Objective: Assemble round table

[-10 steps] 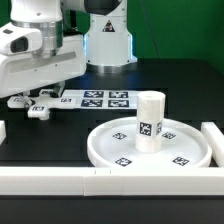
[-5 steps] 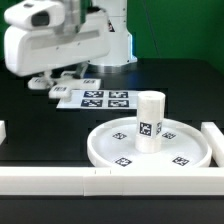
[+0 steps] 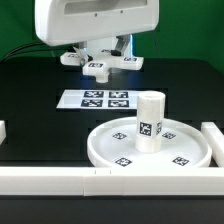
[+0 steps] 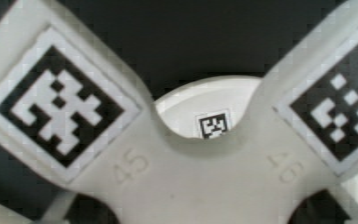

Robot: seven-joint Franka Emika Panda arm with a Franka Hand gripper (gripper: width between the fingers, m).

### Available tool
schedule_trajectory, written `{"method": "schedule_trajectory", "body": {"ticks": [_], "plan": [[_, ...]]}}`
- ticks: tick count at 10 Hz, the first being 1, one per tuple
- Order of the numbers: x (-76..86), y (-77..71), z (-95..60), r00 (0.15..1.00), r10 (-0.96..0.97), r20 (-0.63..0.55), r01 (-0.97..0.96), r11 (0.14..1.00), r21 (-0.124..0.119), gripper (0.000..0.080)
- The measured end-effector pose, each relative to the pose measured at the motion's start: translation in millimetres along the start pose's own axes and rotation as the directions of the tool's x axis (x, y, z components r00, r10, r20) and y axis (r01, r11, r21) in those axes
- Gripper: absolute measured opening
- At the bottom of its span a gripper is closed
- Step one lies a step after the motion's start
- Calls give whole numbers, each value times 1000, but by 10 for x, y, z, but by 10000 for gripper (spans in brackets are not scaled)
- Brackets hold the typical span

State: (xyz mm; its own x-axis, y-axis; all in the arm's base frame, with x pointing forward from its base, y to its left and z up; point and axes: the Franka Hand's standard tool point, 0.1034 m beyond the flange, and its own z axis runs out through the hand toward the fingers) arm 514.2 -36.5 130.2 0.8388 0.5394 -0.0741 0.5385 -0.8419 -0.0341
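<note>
Disc: lies flat on the black table, near right, raised rim up, small square tags on its face.
Post: stands upright at the hub in the middle of the disc, touching it, one tag facing the camera. Whether it is seated tight or only resting there cannot be told.

Third part: white cross-shaped piece, tags on its arms, far side and left of centre. It hangs clear of the table under the gripper, above the far edge of the marker board and well apart from disc and post. In the wrist view the same piece fills the frame, and a round white tagged part shows small through its gap.

Gripper: fingertips hidden behind the piece. Since the piece is off the table right under the hand, I judge it pinched between them.

Surroundings: white rail along the near edge, a short rail right of the disc.

Progress, as a judgement: post on disc done. Cross piece in hand but not yet on the post. Carrying it over, lining it up and fastening it remain.
</note>
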Motion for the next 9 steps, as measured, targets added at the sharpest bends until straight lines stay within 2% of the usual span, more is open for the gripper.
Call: {"method": "schedule_trajectory", "body": {"ticks": [2, 3, 4, 6, 9], "plan": [[18, -19, -22, 1000, -19, 10, 18, 1000, 9, 445], [146, -29, -136, 998, -57, 20, 57, 998, 22, 445], [385, 6, -270, 997, -75, 1, 75, 997, 11, 445], [774, 43, -427, 993, -118, -24, 118, 993, -6, 445], [738, 49, -389, 993, -113, -20, 113, 994, -3, 445]]}}
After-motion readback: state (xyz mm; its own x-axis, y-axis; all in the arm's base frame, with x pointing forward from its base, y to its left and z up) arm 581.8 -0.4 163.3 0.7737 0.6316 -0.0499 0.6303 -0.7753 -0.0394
